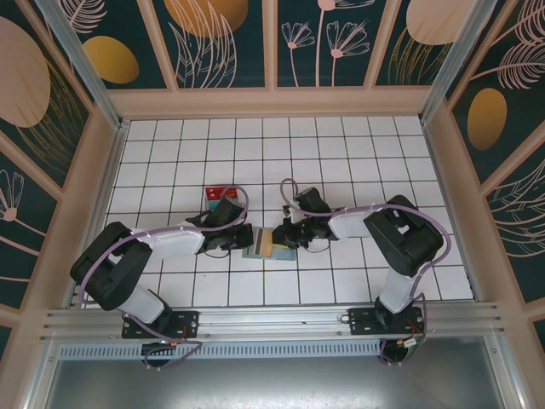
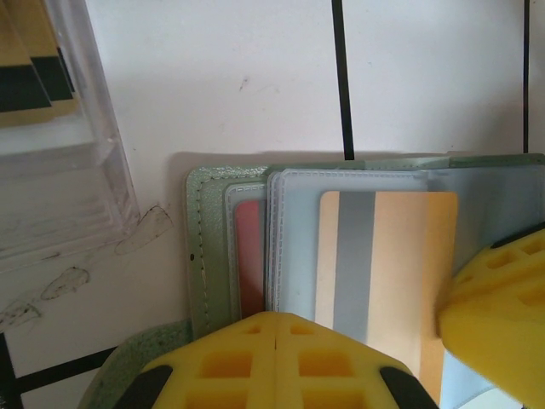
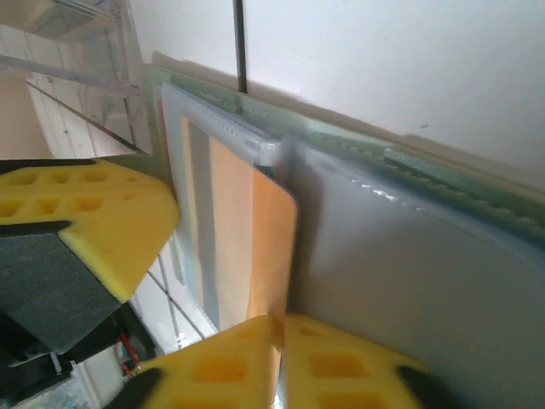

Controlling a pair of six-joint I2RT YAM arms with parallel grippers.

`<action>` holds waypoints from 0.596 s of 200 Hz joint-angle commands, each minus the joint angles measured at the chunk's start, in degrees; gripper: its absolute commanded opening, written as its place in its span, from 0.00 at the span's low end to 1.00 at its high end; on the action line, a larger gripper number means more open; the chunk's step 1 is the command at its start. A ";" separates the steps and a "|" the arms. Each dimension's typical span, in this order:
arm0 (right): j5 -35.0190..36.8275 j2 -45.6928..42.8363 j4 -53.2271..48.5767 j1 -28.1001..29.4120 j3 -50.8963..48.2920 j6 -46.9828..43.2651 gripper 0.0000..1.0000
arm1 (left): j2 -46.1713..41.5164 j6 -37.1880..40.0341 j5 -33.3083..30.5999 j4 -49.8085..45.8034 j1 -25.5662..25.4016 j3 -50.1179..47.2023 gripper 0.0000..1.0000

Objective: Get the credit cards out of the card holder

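Card holder [image 2: 204, 256] open a few tiles back from table [image 1: 341, 153] front edge; your left pincer [image 2: 277, 331] clamped shut on its edge, right pincer [image 3: 281, 331] pinching tan card [image 2: 387, 264].

One open grey-green card holder [image 2: 204, 256], at centre. It shows two cards: one tan credit card [image 2: 387, 264] with a grey stripe and one red credit card [image 2: 249, 256]. One clear tray [image 2: 85, 170], upper left; its stacked cards [image 2: 21, 34] overlap too much to count. Two grippers: left gripper [image 2: 277, 341] and right gripper [image 3: 281, 328].
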 commanded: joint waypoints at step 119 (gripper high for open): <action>0.92 -1.38 1.28 -2.50 -4.09 0.56 0.00 | 2.20 0.42 -0.11 -3.58 -0.09 -0.27 0.00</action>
